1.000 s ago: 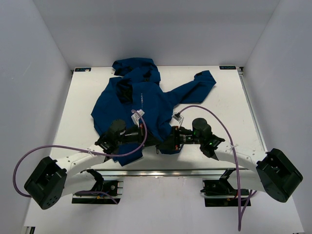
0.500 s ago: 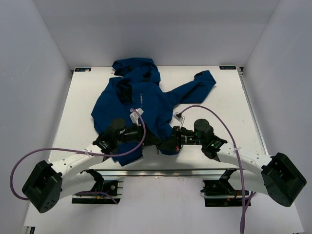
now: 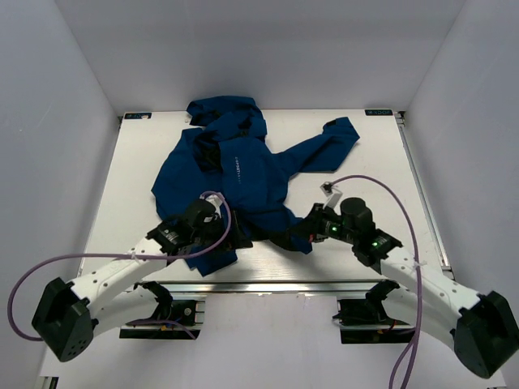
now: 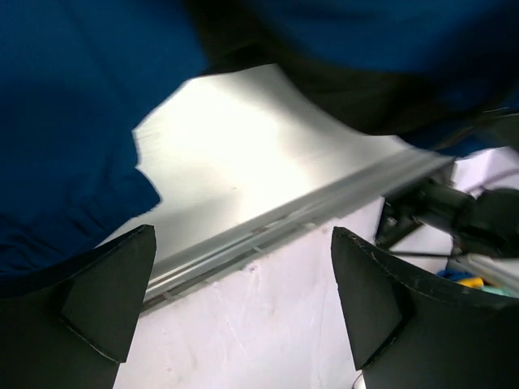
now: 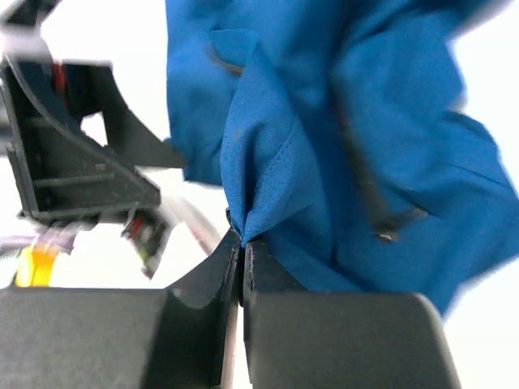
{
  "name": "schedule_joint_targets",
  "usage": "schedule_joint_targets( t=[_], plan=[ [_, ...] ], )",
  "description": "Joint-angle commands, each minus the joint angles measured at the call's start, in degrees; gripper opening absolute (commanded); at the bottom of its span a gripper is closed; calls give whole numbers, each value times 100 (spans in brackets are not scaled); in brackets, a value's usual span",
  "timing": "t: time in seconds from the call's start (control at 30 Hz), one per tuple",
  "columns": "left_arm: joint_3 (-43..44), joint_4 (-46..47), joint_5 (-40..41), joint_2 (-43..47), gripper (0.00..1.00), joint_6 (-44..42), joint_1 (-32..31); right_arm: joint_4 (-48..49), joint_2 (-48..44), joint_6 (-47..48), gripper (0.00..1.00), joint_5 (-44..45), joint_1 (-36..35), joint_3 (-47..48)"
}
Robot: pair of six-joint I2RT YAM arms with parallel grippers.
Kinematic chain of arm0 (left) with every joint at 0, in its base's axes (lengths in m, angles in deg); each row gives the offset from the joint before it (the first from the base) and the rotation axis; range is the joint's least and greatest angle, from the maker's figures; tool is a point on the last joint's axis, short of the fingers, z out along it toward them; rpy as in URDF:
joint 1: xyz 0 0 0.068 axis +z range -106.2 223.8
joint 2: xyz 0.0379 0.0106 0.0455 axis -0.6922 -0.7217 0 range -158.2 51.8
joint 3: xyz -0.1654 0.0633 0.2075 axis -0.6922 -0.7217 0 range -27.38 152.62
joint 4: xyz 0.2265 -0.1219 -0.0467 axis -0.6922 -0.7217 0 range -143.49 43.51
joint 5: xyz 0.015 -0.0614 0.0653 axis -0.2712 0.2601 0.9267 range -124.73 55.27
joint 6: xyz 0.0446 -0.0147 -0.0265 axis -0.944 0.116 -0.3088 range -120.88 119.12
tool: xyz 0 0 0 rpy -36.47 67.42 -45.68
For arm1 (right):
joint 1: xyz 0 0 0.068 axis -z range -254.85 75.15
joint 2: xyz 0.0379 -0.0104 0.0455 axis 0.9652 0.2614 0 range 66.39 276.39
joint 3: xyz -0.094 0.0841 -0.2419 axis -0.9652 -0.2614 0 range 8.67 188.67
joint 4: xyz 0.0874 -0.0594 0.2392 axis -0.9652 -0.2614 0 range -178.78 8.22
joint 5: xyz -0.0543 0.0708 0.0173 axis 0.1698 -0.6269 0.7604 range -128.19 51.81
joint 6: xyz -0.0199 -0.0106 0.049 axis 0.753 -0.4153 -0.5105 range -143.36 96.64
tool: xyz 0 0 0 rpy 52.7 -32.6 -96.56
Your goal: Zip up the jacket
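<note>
The dark blue jacket point(image 3: 243, 174) lies spread on the white table point(image 3: 373, 162), hood at the far side and one sleeve point(image 3: 324, 142) reaching right. My right gripper point(image 3: 302, 232) is shut on a fold of the jacket's lower hem; in the right wrist view the jaws point(image 5: 242, 240) pinch blue fabric point(image 5: 268, 162) tightly. A dark strip with a small metal piece point(image 5: 388, 236) runs to the right of the fold. My left gripper point(image 3: 237, 241) stands open beside the hem, with nothing between its fingers point(image 4: 109, 296). Jacket cloth point(image 4: 65, 121) fills the upper left of the left wrist view.
A metal rail point(image 3: 268, 285) runs along the table's near edge point(image 4: 276, 223), just under the left gripper. Purple cables point(image 3: 381, 182) loop off both wrists. Grey walls enclose the table on three sides. The left arm's wrist point(image 5: 65, 162) shows in the right wrist view.
My left gripper has opened and let go of the hem. The right gripper has closed fully on the fabric and drawn it to the right.
</note>
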Motion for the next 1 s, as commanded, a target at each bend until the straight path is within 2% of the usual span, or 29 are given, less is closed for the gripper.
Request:
schedule_joint_targets(
  t=[0.0, 0.1, 0.23, 0.33, 0.53, 0.57, 0.67, 0.97],
  plan=[
    [72, -29, 361, -311, 98, 264, -16, -886, -601, 342, 0, 886, 385, 103],
    [351, 201, 580, -906, 98, 326, -7, -1458, -1067, 605, 0, 1370, 631, 349],
    [897, 237, 607, -1848, 98, 255, -16, -1652, -1245, 905, 0, 1204, 702, 570],
    [1284, -79, 844, -2534, 88, 404, -16, -1671, -1087, 896, 0, 949, 711, 579],
    [1547, -132, 1222, -2729, 82, 774, -7, -1302, -885, 747, 0, 396, 711, 359],
    [1592, -220, 1605, -2729, 81, 826, -7, -1258, -832, 747, 0, 378, 720, 350],
    [1819, -598, 2003, -2886, 76, 879, -16, -1170, -727, 738, 0, 281, 720, 324],
    [2233, -634, 2040, -3545, 70, 880, -16, -1020, -551, 703, 0, 114, 737, 324]
  ],
)
